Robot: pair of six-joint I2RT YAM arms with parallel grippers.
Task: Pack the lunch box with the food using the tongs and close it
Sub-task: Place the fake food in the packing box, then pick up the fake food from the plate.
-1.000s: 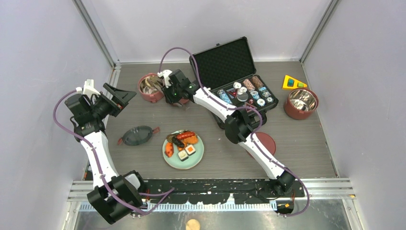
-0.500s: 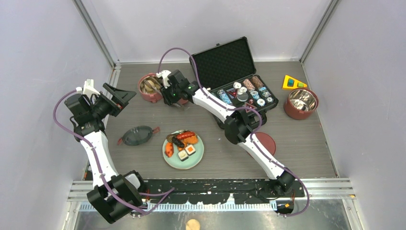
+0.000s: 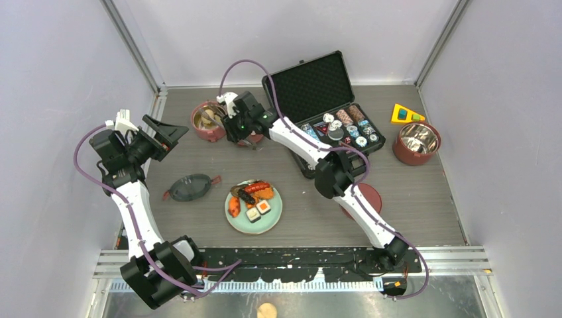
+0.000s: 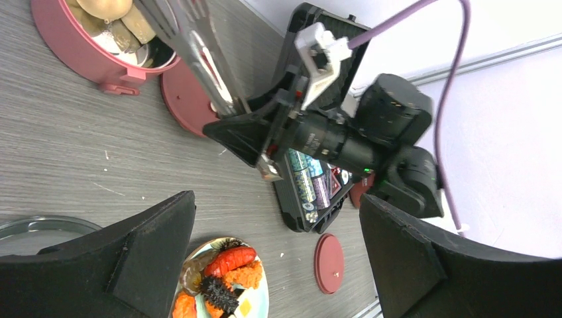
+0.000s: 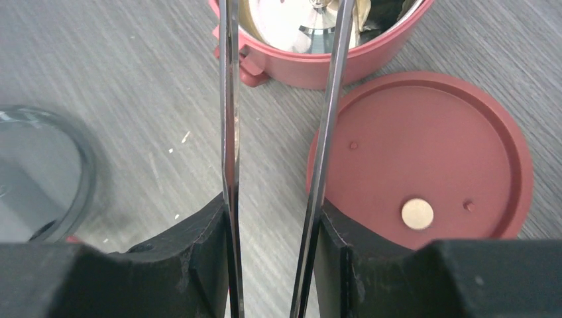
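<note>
My right gripper (image 5: 272,212) is part open on the tongs (image 5: 228,132), one silver arm against each finger, the arms spread apart. Their tips reach over the rim of the maroon lunch box bowl (image 3: 207,121) at the back left, which holds beige food pieces (image 4: 109,10). A flat red inner lid (image 5: 431,159) lies beside the bowl, under the gripper. More food (image 3: 252,195), orange-red bits, a dark spiky piece and sushi rolls, sits on the pale green plate (image 3: 275,222). My left gripper (image 3: 171,136) hangs open and holds nothing, left of the bowl.
The dark translucent top lid (image 3: 191,187) lies left of the plate. A second red lid (image 3: 366,199) lies under my right forearm. Another maroon bowl (image 3: 416,142) stands at the right, behind it a yellow wedge toy (image 3: 405,114). An open black poker chip case (image 3: 318,86) stands at the back.
The tongs' arms have spread apart in my right gripper, which rose slightly. A beige food piece now lies in the bowl. My left arm has stayed still.
</note>
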